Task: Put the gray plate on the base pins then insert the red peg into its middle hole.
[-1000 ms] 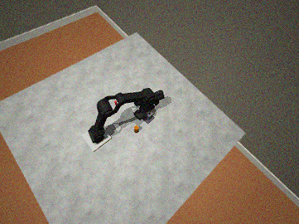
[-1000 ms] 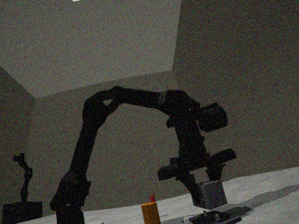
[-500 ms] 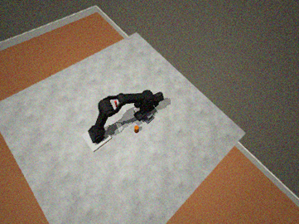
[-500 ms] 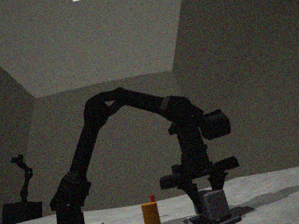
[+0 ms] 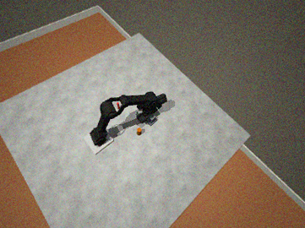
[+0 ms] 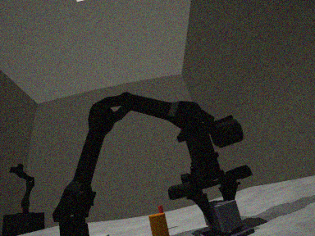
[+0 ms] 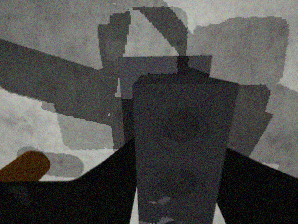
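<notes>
Mottled pale tabletop (image 5: pixel 178 162) (image 6: pixel 283 192) (image 7: pixel 17 117), blocky gray plate (image 6: pixel 227 215) (image 7: pixel 182 135) in end effector (image 5: pixel 150 119) (image 6: pixel 221 210) (image 7: pixel 168 140), red peg (image 5: pixel 118 105) (image 6: pixel 160 209)

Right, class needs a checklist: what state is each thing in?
Jaws: shut on the gray plate.
Gray plate: held, down at the base; seating unclear.
Base: under the plate, partly hidden.
Red peg: upright, not held.
Orange cylinder: upright.

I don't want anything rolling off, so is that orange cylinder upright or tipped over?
Upright: the orange cylinder rises endwise in the exterior view, and its round top shows from above.
</notes>
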Controlling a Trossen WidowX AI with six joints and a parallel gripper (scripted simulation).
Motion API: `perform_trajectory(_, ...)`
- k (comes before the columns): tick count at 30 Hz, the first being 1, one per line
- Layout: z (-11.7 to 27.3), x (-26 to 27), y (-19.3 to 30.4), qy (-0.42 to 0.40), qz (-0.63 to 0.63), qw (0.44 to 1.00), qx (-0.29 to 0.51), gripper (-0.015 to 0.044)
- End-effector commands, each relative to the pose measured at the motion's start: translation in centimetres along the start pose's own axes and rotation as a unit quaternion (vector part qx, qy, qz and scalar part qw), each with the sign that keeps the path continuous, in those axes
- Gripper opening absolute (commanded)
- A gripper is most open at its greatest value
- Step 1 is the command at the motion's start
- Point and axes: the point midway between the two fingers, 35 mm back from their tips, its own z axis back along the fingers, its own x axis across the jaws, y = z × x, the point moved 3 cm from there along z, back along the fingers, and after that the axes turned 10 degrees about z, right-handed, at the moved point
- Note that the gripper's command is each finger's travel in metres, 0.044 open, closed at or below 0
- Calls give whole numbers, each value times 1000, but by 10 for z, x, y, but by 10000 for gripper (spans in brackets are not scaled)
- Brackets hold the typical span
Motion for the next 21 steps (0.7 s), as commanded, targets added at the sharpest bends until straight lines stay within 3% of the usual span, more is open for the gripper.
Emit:
perform_trajectory(1,1,0,0,0,0,1000,0,236)
perform_trajectory(9,1,0,0,0,0,1000,0,440)
perform_trajectory(15,8,-2,1,0,0,1000,0,440)
perform_trajectory(21,85,-6,2,-2,2,1000,1,440)
